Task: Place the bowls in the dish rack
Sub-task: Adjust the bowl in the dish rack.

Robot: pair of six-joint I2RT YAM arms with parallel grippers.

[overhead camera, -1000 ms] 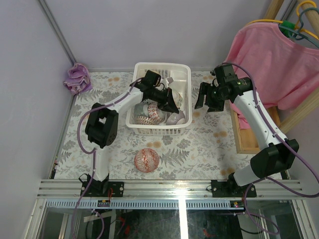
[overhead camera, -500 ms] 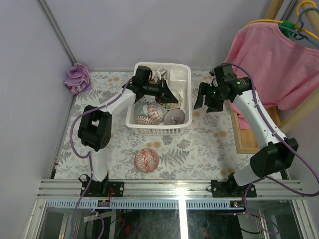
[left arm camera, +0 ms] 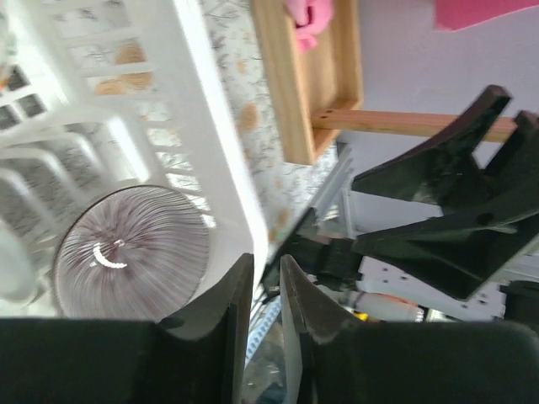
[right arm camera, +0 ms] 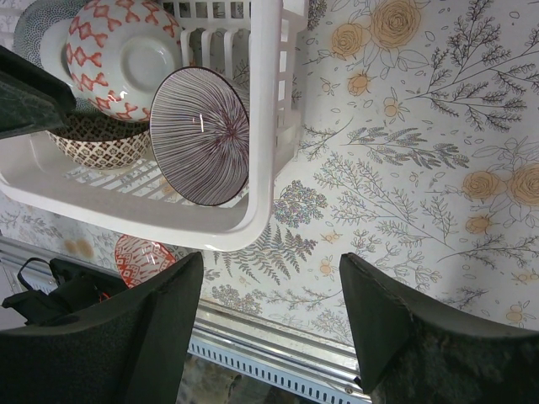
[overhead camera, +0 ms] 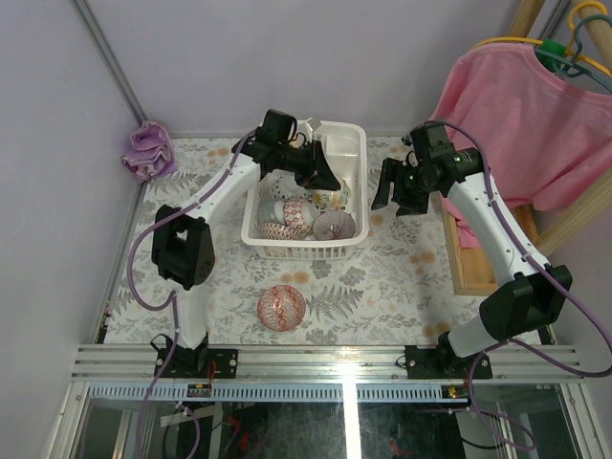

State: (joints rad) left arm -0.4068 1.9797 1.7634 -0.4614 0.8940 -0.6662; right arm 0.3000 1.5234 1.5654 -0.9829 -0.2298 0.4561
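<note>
1. Spreading under everything, the floral-print counter (overhead camera: 402, 277) carries the dish rack toward its far side.
2. A pink shirt (overhead camera: 516, 115) hangs well to the right of the dish rack, beyond the counter's edge.
3. The dish rack (overhead camera: 304, 251) is a white slotted basket with several bowls inside and a small compartment at its far right corner.
4. A wooden tray (overhead camera: 464, 273) lies to the right of the dish rack, apart from it, with pink cloth on it.
5. The left claw (left arm camera: 265, 269) hovers over the right half of the dish rack, above the bowls. Its fingers stand almost together with only a thin slit between them, and they grip nothing.
6. The right claw (right arm camera: 271, 269) hangs just outside the dish rack's right wall, spread wide and empty.
7. A purple-striped bowl (right arm camera: 202, 135) stands on edge in the dish rack's near right corner, tilted against the wall.
8. A red-and-white bowl (right arm camera: 126, 50) leans on a brown patterned bowl (right arm camera: 93, 139), both inside the dish rack to the left of the striped one.
9. A red bowl (overhead camera: 281, 306) sits upright on the counter, in front of the dish rack's near wall and not touching it.
10. A purple cloth (overhead camera: 148, 148) lies bunched well to the left of the dish rack, in the far corner.
</note>
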